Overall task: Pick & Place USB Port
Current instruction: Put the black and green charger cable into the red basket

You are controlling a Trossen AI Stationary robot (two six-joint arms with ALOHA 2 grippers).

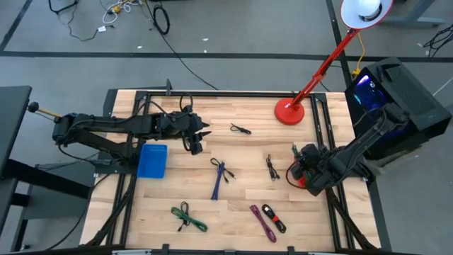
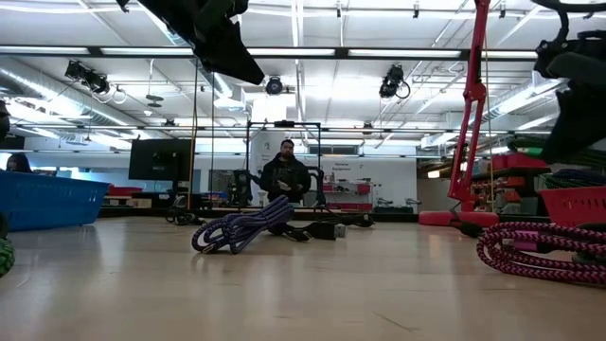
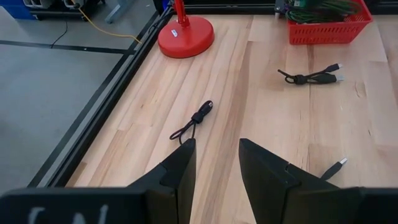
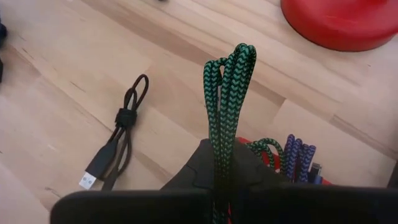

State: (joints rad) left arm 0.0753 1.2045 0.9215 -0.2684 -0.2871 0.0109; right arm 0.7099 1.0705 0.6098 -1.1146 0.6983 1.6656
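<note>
While you scan from 9 o'clock across, note the blue bin (image 1: 152, 161) near the table's (image 1: 212, 212) left edge, with the left gripper (image 1: 196, 144) hovering just beside it at its 2 o'clock, fingers parted and holding nothing. A blue cable (image 1: 219, 177) lies at centre; a black cable (image 1: 272, 168) sits toward 3 o'clock. At 3 o'clock the right gripper (image 4: 227, 186) is clenched on a green braided cable (image 4: 227, 106) above the red basket (image 1: 299, 177), below the red lamp base (image 1: 289, 112).
</note>
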